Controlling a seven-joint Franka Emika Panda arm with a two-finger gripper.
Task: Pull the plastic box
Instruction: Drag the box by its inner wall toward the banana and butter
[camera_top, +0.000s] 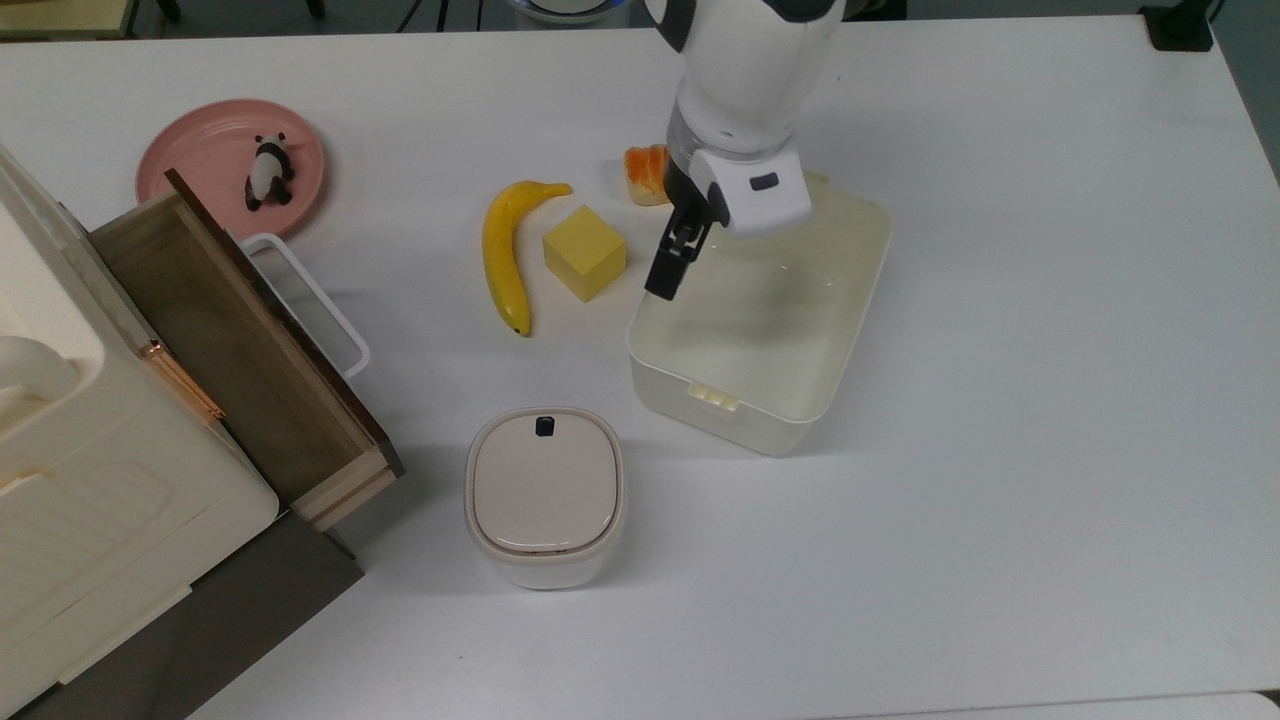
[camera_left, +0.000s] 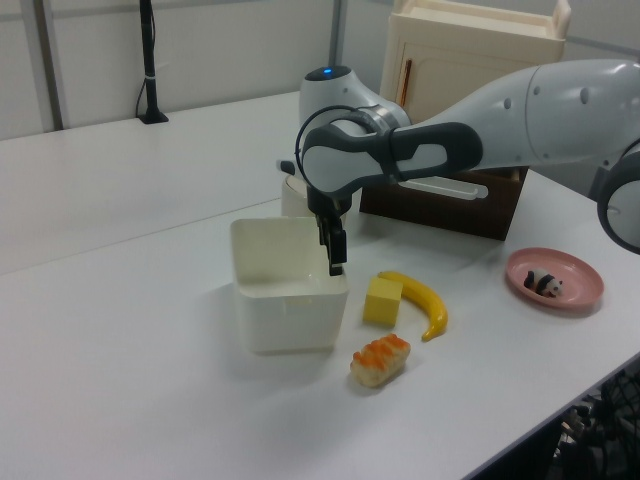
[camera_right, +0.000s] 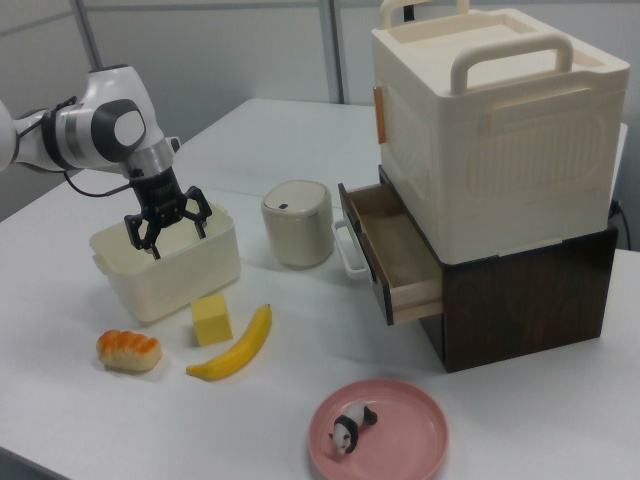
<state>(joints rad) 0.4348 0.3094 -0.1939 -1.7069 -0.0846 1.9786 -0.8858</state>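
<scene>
Yellow cube (camera_top: 585, 252), banana (camera_top: 505, 252) and bread roll (camera_top: 646, 173) are lying just beside the plastic box (camera_top: 745, 400), on the top view's left. The gripper (camera_right: 170, 233) is reaching down into the box, fingers spread wide, one finger (camera_top: 664, 273) sitting at the wall nearest the cube.

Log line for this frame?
phase: pull | cream-white translucent rectangular plastic box: upright, empty | gripper: jaws open, at box's wall
</scene>
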